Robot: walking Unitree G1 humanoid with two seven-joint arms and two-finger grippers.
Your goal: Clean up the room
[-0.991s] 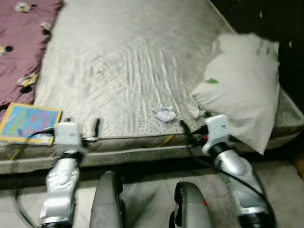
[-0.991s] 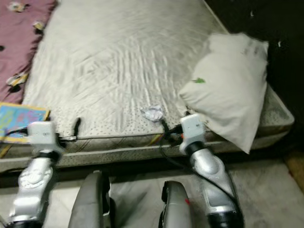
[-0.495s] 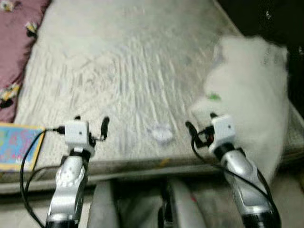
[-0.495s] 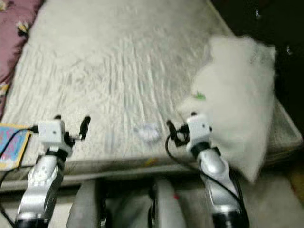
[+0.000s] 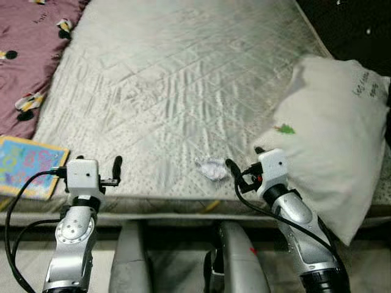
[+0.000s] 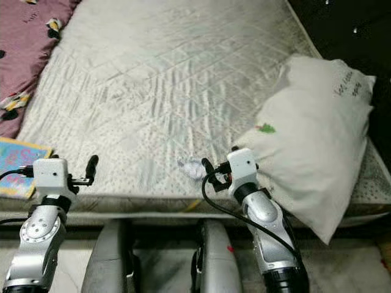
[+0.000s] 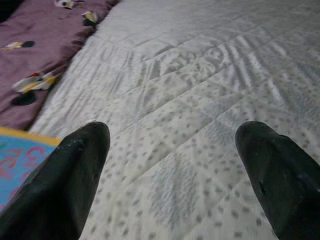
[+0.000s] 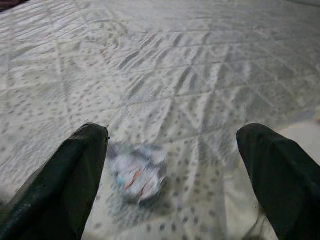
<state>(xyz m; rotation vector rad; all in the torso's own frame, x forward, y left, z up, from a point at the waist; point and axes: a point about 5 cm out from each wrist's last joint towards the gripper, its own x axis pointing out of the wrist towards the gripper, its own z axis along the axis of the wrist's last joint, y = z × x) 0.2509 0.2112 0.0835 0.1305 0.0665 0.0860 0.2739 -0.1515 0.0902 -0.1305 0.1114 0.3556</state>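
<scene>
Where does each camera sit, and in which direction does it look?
Left eye view: on the head, looking forward and down at the mattress, the pillow and the crumpled paper; both silver arms show, with the left tool and right tool.
Right eye view: beside it, same scene, slightly shifted.
Left wrist view: on the left wrist, along its open fingers, toward the mattress, purple blanket and book.
Right wrist view: on the right wrist, along its open fingers, toward the paper.
Shared: the right wrist and eye views both show the paper.
</scene>
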